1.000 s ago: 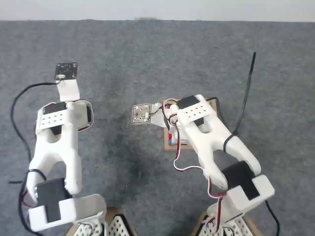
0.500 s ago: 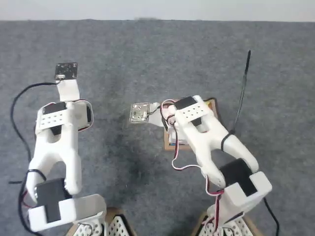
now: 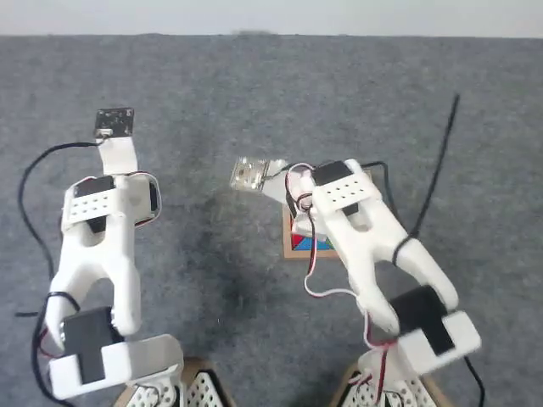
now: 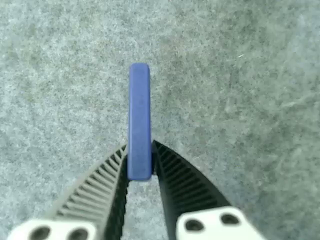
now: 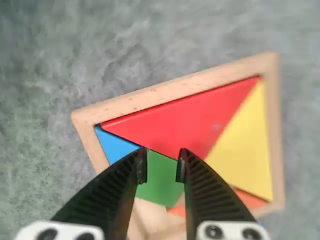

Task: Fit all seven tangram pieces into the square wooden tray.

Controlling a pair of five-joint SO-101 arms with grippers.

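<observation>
Swinging aside, your right arm (image 3: 366, 242) has bared more of the wooden tray (image 3: 287, 246); the right gripper (image 5: 161, 164) hovers over it, jaws slightly apart, empty. Well left of it, the left gripper (image 4: 140, 149) clamps the blue piece (image 4: 139, 112) edge-on, long axis pointing straight out.

Cannot make out all of the square wooden tray (image 3: 288, 243) under the right arm (image 3: 365, 237). Cannot tell the shape of the blue piece (image 4: 139, 115), edge-on in the left claw (image 4: 140, 148). Cannot see the green piece (image 5: 160, 187) whole behind the right claw (image 5: 160, 164).
</observation>
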